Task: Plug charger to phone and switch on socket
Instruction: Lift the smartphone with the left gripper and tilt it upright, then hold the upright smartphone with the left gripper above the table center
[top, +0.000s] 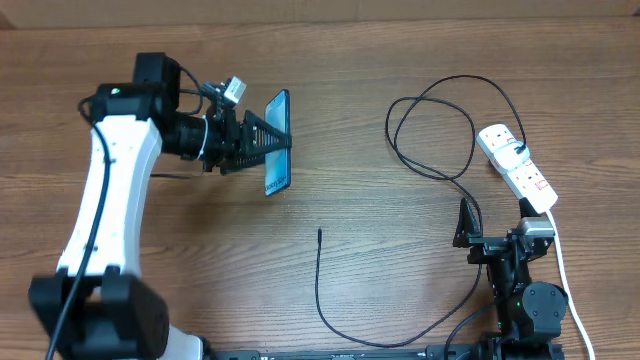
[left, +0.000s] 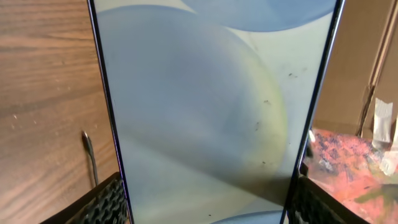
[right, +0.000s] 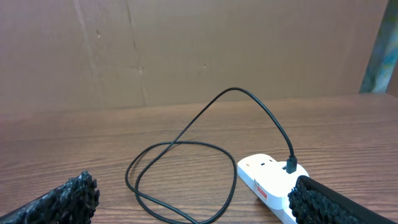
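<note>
Stage early | we hold the phone (top: 278, 165) on edge in the left jaws, above the worktop (top: 400, 80) | right jaws wide, empty, near the socket (top: 515, 165) | charger (top: 320, 280) tip lies loose, well apart from phone | plugging, switching not yet done

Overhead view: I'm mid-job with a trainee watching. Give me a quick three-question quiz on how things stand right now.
1. True or false: the free tip of the charger is already plugged into the phone.
2. What does the left end effector hold? A) the phone B) the charger C) nothing
3. Fill in: the right end effector has its jaws ___, with nothing between them.

Key:
1. False. The tip lies on the table, apart from the phone.
2. A. The phone is held on its edge between the fingers.
3. Open.
</note>
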